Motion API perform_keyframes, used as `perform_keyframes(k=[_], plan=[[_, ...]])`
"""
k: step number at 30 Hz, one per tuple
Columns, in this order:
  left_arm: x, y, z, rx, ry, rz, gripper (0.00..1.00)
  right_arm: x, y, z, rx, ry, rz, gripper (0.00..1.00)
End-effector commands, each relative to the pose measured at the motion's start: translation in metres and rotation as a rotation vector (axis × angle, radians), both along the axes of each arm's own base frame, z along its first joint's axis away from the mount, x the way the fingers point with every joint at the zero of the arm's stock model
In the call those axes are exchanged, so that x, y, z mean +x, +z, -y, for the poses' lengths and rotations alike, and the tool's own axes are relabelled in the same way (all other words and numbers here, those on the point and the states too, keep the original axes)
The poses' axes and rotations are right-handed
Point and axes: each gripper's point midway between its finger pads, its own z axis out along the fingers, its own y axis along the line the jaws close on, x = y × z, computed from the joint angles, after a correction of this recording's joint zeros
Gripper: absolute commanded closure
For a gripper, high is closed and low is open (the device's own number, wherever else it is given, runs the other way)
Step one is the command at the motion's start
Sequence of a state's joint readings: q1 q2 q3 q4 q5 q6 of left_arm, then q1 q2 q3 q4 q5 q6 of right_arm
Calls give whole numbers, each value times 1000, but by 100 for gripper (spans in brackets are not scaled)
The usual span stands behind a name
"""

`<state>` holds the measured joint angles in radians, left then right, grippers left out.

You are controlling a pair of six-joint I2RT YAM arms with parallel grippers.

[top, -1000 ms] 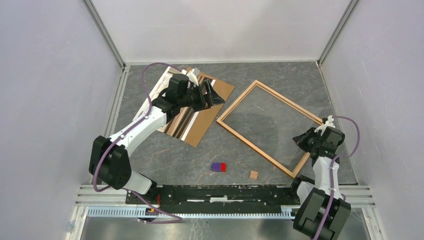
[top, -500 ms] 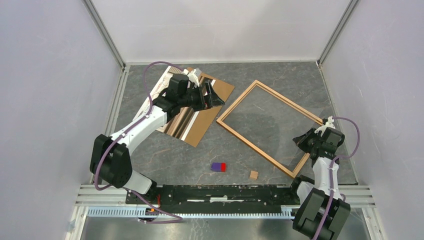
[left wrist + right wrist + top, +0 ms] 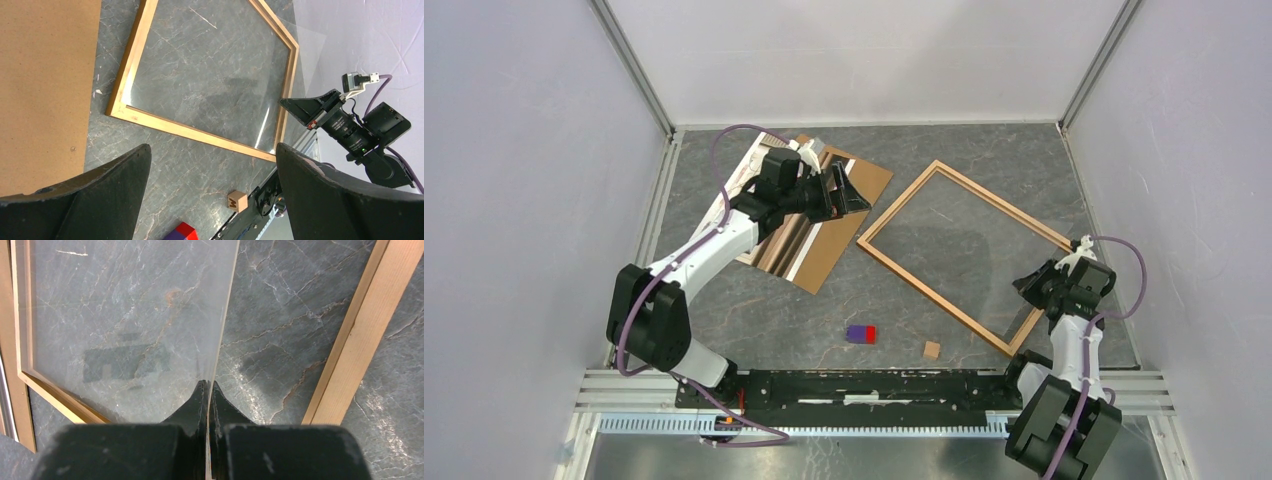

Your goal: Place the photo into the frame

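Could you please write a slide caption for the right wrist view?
Right gripper pinching the edge of a clear transparent sheet over the light orange-brown wooden frame.

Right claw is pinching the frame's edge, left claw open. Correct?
No: the right claw is shut on the clear sheet by its edge, not on the frame, as the right wrist view shows. The left claw is open.
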<state>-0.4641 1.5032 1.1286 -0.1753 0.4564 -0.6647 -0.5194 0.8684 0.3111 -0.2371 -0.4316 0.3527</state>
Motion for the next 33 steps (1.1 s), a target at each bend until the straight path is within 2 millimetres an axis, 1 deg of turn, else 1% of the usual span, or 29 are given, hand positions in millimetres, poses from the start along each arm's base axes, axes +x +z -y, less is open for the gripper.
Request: perform_keyframes(k=[1, 13, 33], plan=[[5, 5, 3, -27, -31, 42, 0, -7, -3, 7, -50, 24, -47, 100], [5, 3, 4, -32, -30, 33, 0, -12, -4, 13, -54, 20, -54, 100], [4, 1, 5, -42, -38, 24, 0, -13, -7, 14, -48, 29, -58, 100]])
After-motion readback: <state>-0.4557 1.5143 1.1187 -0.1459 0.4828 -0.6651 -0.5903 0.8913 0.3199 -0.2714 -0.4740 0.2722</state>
